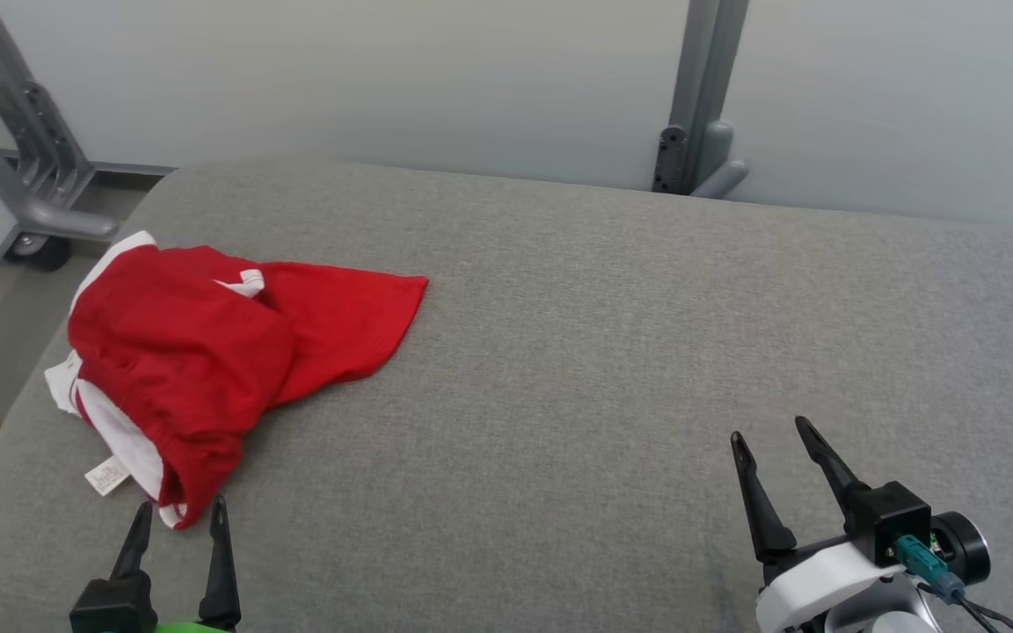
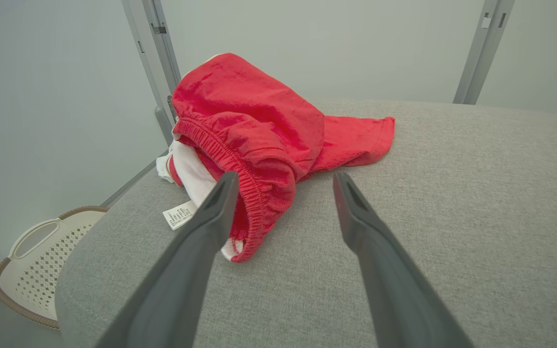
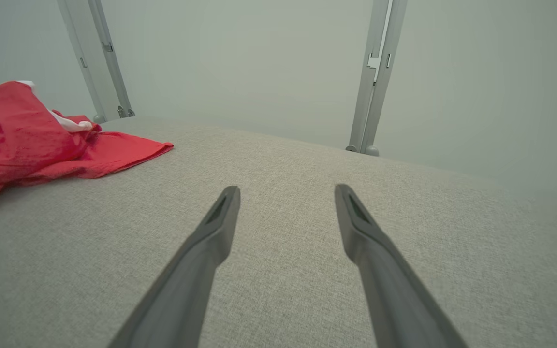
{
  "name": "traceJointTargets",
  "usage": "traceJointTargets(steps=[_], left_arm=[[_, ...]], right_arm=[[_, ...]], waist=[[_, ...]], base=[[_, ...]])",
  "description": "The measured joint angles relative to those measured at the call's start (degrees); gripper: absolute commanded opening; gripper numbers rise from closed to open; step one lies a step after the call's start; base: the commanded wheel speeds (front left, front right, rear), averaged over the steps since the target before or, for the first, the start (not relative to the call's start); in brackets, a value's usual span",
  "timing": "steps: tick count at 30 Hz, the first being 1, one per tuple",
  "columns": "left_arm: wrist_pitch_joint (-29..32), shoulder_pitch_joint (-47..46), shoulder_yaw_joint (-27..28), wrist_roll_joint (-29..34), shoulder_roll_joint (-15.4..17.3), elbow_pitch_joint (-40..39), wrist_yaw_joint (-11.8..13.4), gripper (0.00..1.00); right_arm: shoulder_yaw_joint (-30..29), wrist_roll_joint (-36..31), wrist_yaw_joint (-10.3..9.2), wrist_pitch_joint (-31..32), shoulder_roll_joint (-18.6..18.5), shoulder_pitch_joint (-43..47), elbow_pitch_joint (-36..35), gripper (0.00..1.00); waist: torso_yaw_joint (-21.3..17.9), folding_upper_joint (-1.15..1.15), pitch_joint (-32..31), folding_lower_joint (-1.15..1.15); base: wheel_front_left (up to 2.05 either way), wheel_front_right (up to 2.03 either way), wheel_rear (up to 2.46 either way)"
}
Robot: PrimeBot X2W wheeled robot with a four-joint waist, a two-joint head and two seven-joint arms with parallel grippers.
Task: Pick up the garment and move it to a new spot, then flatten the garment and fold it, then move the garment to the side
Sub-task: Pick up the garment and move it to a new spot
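Observation:
A red garment (image 1: 216,343) with white lining and a small white label lies crumpled at the left end of the grey padded table (image 1: 603,352). My left gripper (image 1: 181,508) is open just in front of the garment's elastic waistband, holding nothing. From the left wrist, the garment (image 2: 259,125) bulges right beyond the open left gripper (image 2: 283,179). My right gripper (image 1: 770,431) is open over bare grey fabric at the lower right, far from the garment. Along the right wrist view, the garment (image 3: 27,135) lies far left of the open right gripper (image 3: 285,191).
A white perforated basket (image 2: 36,261) with a brown rim sits on the floor off the table's left end. Grey metal frame posts (image 1: 700,105) stand behind the table against a pale wall. The table's left edge curves down close to the garment.

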Motion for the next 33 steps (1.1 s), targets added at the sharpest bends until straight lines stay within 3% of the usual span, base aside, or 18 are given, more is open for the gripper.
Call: traceJointTargets(steps=[7,13,23,30,31,32,33], left_arm=[[0.0,-0.2,1.5,-1.3,-0.3,0.8,0.1,1.0],[0.0,-5.4,2.8,-4.1,-0.3,6.8,-0.1,1.0],[8.7,-18.1,6.3,-10.8,2.1,22.5,-0.3,1.0],[7.8,-20.7,6.6,-11.4,4.1,28.9,-0.2,1.0],[7.2,-20.9,6.5,-11.5,4.2,29.4,-0.4,0.64],[6.9,-21.1,6.3,-11.5,4.4,29.9,-0.5,0.03],[6.5,-21.3,6.2,-11.5,4.6,30.3,-0.6,0.0]], right_arm=[[0.4,0.3,0.0,0.0,0.3,0.1,0.2,1.0],[0.3,0.3,0.0,0.0,0.2,0.0,0.0,1.0],[2.2,0.5,0.0,0.0,-0.2,-0.9,0.2,1.0],[2.7,1.0,0.0,0.0,-0.2,-1.4,0.4,1.0],[2.7,1.0,0.0,0.0,-0.2,-1.3,0.5,1.0],[2.7,1.0,0.0,0.0,-0.2,-1.3,0.6,1.0],[2.7,1.0,0.0,0.0,-0.1,-1.2,0.6,1.0]], waist=[[1.7,0.0,0.1,0.0],[1.1,0.0,2.0,0.0],[-2.3,0.0,6.4,0.0],[-5.6,0.0,7.0,0.0],[-5.9,0.0,6.9,0.0],[-6.2,0.0,6.7,0.0],[-6.5,0.0,6.5,0.0]], base=[[0.0,0.0,0.0],[0.0,0.0,0.0],[0.0,0.0,0.0],[0.0,0.0,0.0],[0.0,0.0,0.0],[0.0,0.0,0.0],[0.0,0.0,0.0]])
